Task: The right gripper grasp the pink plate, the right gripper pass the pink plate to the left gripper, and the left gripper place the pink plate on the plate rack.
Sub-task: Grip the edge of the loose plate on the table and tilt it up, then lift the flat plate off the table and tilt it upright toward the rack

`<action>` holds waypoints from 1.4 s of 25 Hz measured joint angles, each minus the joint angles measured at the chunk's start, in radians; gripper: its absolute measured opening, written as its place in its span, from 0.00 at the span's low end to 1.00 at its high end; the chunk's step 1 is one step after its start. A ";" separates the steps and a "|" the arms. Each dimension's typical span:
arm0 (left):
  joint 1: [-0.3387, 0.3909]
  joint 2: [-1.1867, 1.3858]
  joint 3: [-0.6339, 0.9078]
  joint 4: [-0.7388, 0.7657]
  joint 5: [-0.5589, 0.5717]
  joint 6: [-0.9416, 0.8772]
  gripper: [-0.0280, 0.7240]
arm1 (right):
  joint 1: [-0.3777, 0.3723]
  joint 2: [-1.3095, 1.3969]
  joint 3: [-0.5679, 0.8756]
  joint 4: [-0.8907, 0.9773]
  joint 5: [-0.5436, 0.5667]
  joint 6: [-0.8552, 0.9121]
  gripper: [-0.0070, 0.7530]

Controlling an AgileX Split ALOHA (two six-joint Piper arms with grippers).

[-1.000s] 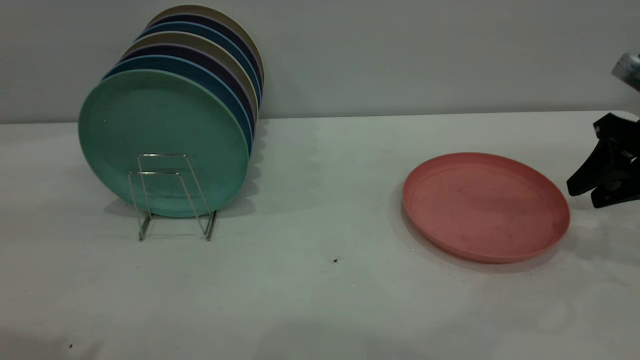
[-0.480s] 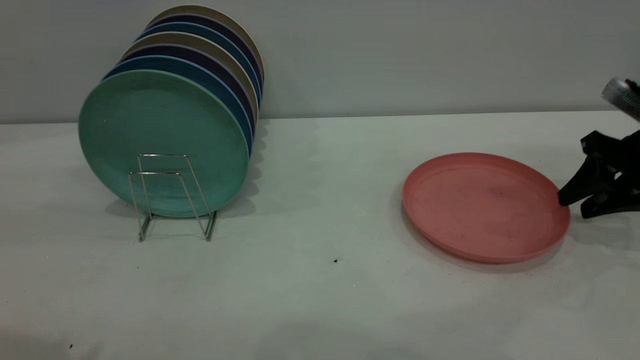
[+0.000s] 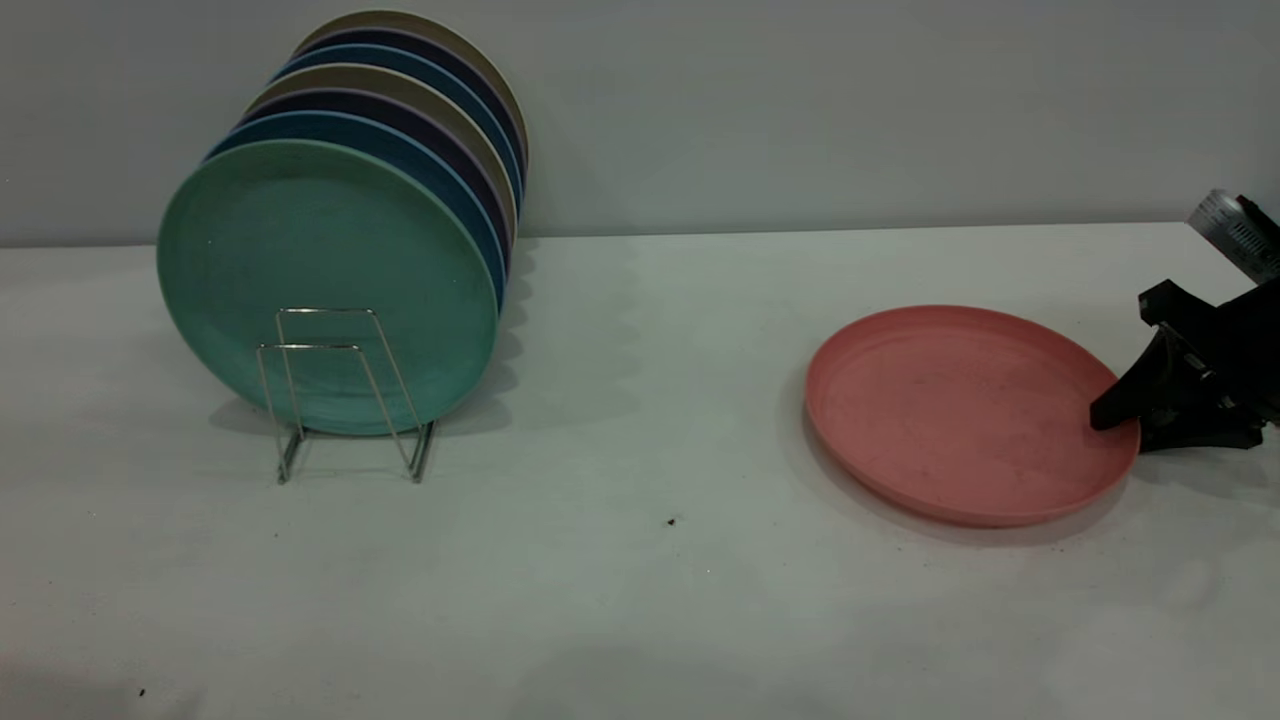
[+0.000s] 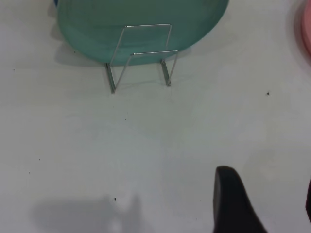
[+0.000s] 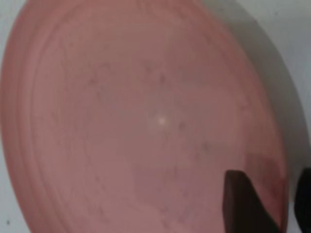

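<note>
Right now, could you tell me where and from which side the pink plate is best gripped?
Grip the pink plate at its low raised rim on its right edge, where the right gripper already straddles it, open. Lying flat on the table, only the rim offers a pinchable lip.

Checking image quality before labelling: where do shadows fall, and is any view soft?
Exterior view: sharp; the racked plates cast a scalloped shadow rightward on the table. Right wrist view: the pink plate fills the frame, soft and hazy. Left wrist view: clear on the plate rack, a faint shadow below.

Bare table (image 3: 650,400) between rack (image 3: 345,395) and plate (image 3: 965,410)
</note>
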 joint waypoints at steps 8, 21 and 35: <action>0.000 0.000 0.000 0.000 0.001 0.000 0.56 | 0.000 0.010 0.000 0.000 0.024 0.001 0.03; -0.001 0.029 0.000 -0.251 0.072 0.176 0.52 | 0.092 -0.074 0.000 -0.098 0.306 -0.087 0.03; -0.002 0.488 -0.004 -0.725 -0.049 0.667 0.51 | 0.269 -0.074 0.001 -0.048 0.288 -0.144 0.03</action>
